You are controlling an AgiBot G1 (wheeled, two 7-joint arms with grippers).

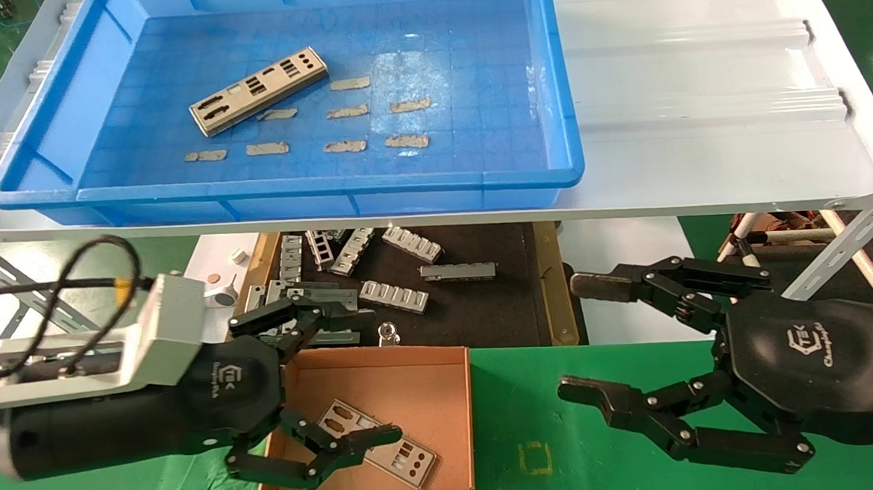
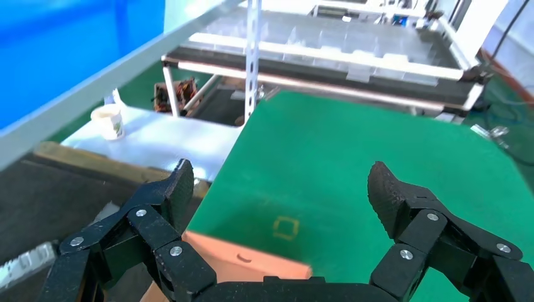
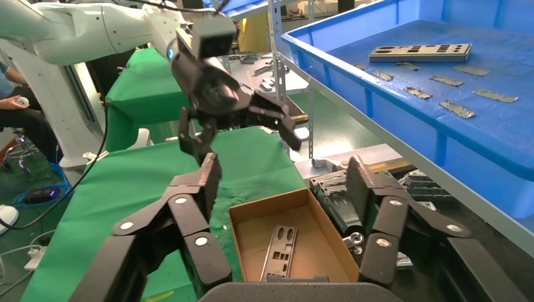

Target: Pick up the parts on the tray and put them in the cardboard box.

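One silver part [image 1: 258, 90] lies at an angle on the floor of the blue tray [image 1: 329, 183], up on the shelf. Below, the cardboard box [image 1: 402, 381] sits on the green cloth with another part [image 1: 387, 451] lying flat inside. My left gripper [image 1: 381, 375] hangs open and empty just over the box's left side. In the left wrist view the left gripper [image 2: 281, 182] frames a corner of the box [image 2: 252, 261]. My right gripper [image 1: 572, 335] is open and empty, right of the box. In the right wrist view the right gripper [image 3: 283, 170] faces the box [image 3: 252, 242] and its part [image 3: 281, 248].
Short grey tape strips [image 1: 347, 111] dot the tray floor. Behind the box, a dark mat [image 1: 477, 302] holds several grey ribbed brackets [image 1: 394, 296]. The white shelf [image 1: 696, 74] extends right of the tray. A yellow square mark [image 1: 535, 458] sits on the green cloth [image 1: 519, 390].
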